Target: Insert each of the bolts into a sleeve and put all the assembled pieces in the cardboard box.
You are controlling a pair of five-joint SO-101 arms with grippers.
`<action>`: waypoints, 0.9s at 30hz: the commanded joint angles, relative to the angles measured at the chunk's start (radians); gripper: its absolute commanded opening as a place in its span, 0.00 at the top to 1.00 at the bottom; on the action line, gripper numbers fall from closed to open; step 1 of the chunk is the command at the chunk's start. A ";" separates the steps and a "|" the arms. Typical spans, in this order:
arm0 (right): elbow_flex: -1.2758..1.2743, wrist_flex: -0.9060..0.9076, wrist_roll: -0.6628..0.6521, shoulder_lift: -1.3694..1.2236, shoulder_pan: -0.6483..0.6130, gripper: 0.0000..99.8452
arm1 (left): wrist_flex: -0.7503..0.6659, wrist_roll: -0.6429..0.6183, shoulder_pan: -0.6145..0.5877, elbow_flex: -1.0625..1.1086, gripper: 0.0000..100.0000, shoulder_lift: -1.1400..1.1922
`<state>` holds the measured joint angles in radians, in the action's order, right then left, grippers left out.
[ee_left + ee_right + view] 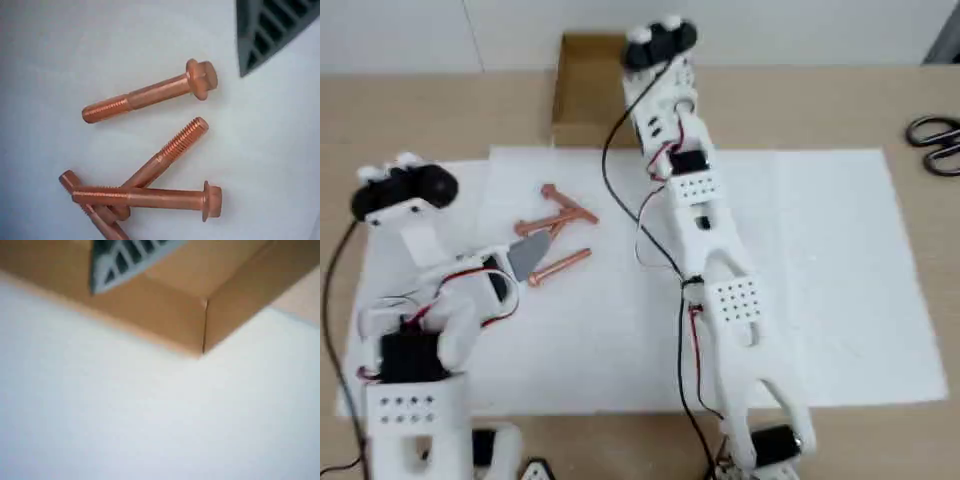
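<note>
Hovering with the left claw low over the white sheet on the desk, just beside a lone copper bolt lying flat, and near a pile of three more bolts crossed over one another. Cannot tell spread from pressed together for that claw. Holding the right claw close by an outer corner of the cardboard box, at the sheet's far edge, well apart from all four bolts. Cannot tell that claw's state either. Seeing scissors on bare desk, off the sheet's right end.
</note>
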<state>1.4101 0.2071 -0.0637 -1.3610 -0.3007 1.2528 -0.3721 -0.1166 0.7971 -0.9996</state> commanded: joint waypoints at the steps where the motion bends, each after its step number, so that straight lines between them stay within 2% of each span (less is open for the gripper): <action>1: 0.218 0.139 -0.005 0.031 -0.004 0.79 | -0.025 0.009 0.002 -0.002 0.65 -0.006; 6: 0.276 0.326 -0.005 0.104 0.019 0.79 | -0.021 0.008 0.002 -0.008 0.65 -0.006; 18: 0.272 0.938 -0.008 0.638 0.042 0.79 | -0.017 0.008 0.002 -0.005 0.65 -0.006; 27: 0.272 1.419 -0.009 0.957 0.044 0.79 | 0.083 0.008 0.003 -0.008 0.65 -0.006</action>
<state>1.6510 1.4929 -0.0637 -0.5171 -0.2685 1.3249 -0.3721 -0.1166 0.7971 -0.9996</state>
